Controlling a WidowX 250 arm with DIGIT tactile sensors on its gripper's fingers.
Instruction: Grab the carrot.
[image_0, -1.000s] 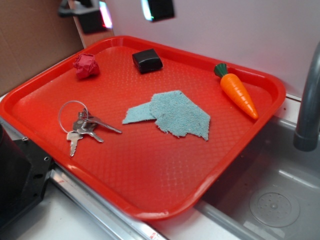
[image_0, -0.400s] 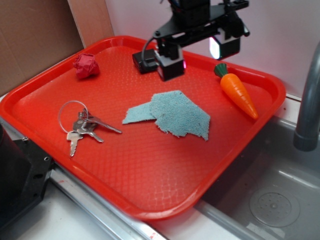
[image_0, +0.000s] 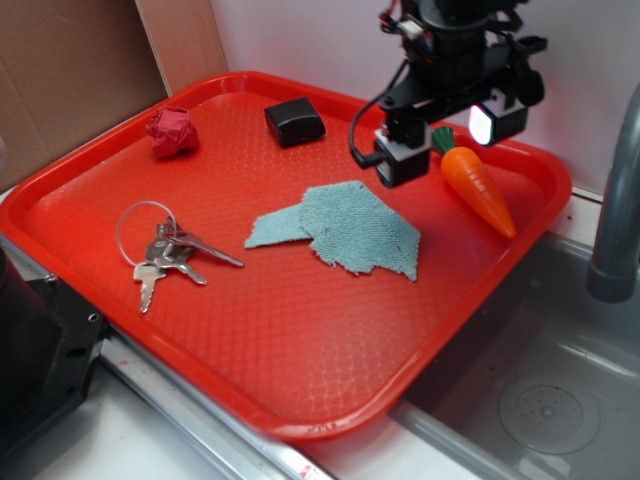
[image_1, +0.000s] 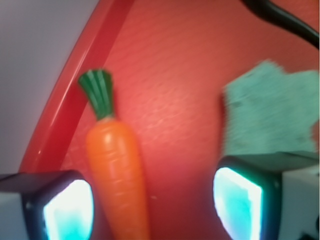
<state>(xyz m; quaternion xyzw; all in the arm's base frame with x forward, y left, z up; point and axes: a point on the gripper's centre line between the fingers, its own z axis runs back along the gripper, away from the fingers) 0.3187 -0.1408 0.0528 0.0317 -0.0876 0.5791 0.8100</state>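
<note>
Jaws spread wide, empty – carrot (image_1: 117, 165) beside tray rim (image_1: 75, 85), cloth (image_0: 350, 228) apart

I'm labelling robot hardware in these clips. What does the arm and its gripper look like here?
The arm is black, with a thin black cable looping down its side. The gripper ends in two blocky fingers: dark housings with white parts, and pads that glow a bright cyan-white in the wrist view. No readable markings show.

Red tray (image_0: 300, 400): paper ball (image_0: 172, 132), black box (image_0: 295, 121), keys (image_0: 160, 250), teal cloth (image_0: 345, 228).
</note>
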